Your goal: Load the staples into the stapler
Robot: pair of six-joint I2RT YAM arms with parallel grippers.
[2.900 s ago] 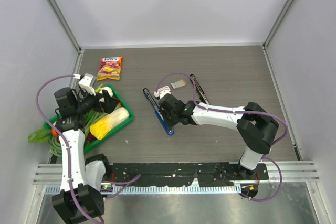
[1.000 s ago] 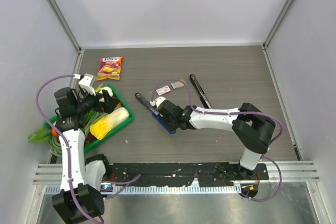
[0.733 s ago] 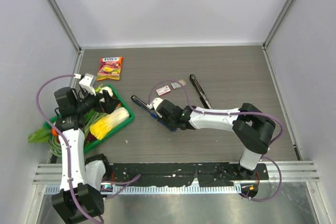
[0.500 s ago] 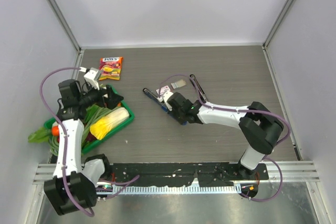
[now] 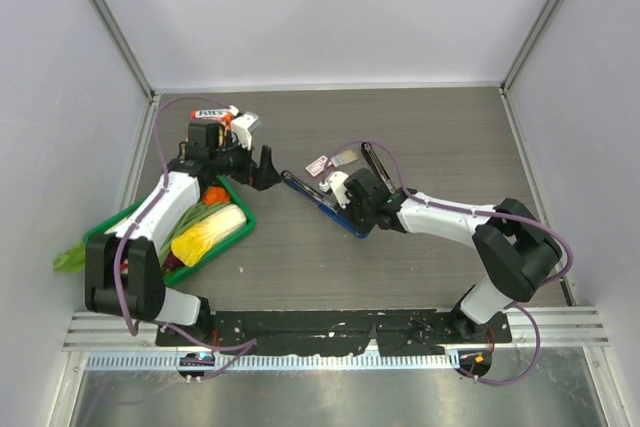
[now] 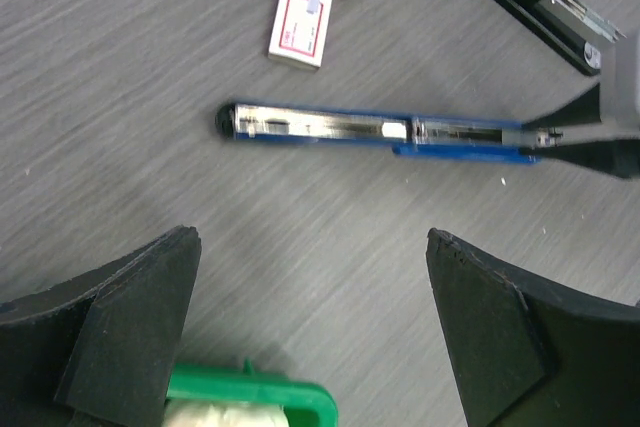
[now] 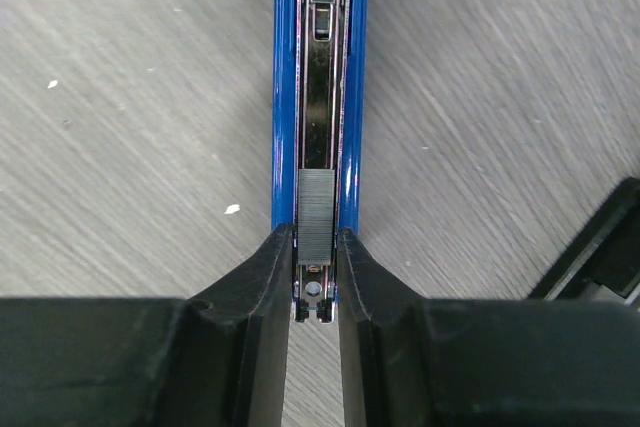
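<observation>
Staples (image 7: 317,209) sit in the open channel of the blue stapler (image 7: 284,97), flat on the table (image 7: 120,97). The right gripper (image 7: 316,239) is pinched on the strip, apparently to seat it straight. The left gripper (image 6: 311,237) hovers nearby, spread wide and holding nothing.

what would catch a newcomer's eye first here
The open blue stapler at mid-table, with the silvery staples lying in its channel, just ahead of the right claw. Next, the left claw, wide open and facing the stapler, and the green tray of vegetables at the left.
</observation>
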